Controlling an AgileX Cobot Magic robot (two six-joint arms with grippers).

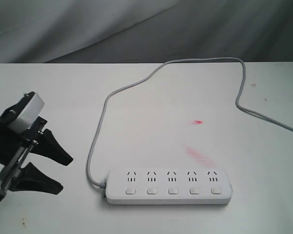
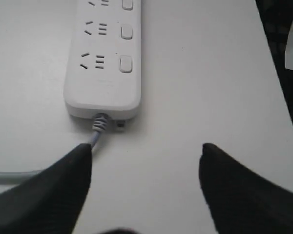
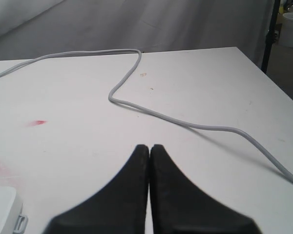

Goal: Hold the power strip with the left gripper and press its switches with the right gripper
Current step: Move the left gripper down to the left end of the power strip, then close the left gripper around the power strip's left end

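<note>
I have the power strip point(image 1: 168, 186) lying flat on the white table point(image 1: 49, 87), near the front edge and a little right of centre. Its five switches point(image 1: 173, 190) sit in a row along the near side. The left gripper point(image 1: 66, 173) hangs to the left of the strip, clear of it, with its fingers spread wide and nothing between them. In its wrist view the cord end of the strip faces the gap between the fingers.

The cord point(image 1: 100, 126) is the thing in the way. It leaves the strip's left end, bends past one finger, climbs to the far side of the table, swings right and runs off the right edge. A red smear point(image 1: 199, 156) marks the table just beyond the strip, with a smaller red spot point(image 1: 198, 122) farther back.

The right gripper point(image 3: 149, 147) has its fingers pressed together, gripping nothing, over bare table with the cord beyond it.
</note>
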